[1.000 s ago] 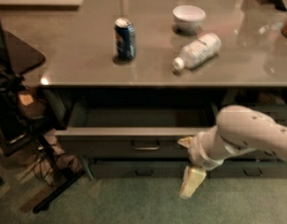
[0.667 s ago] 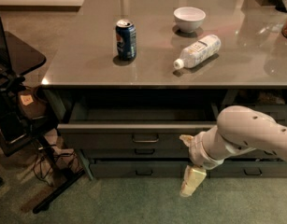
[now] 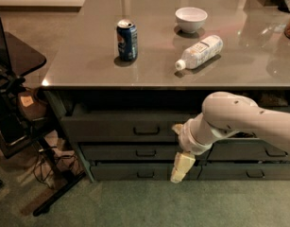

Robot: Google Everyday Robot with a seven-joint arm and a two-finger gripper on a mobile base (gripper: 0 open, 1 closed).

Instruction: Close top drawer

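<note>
The top drawer (image 3: 111,126) is the uppermost wide dark front under the grey counter (image 3: 88,65). Its small bail handle (image 3: 146,130) is centred on the front. The front stands slightly out from the cabinet, with a dark gap above it; its inside is hidden. My gripper (image 3: 179,170) hangs pointing downward in front of the lower drawer fronts, just right of the handle. The pale wrist (image 3: 194,136) is against the right part of the top drawer's front. The gripper holds nothing that I can see.
Two same-width drawer fronts (image 3: 135,152) sit below, with more drawers (image 3: 258,152) to the right. On the counter are a blue can (image 3: 127,40), a white bowl (image 3: 191,19) and a lying plastic bottle (image 3: 200,51). A black stand with cables (image 3: 21,126) is at the left.
The top drawer's front has moved back toward the cabinet, so much less of it sticks out. My arm and gripper have moved in with it.
</note>
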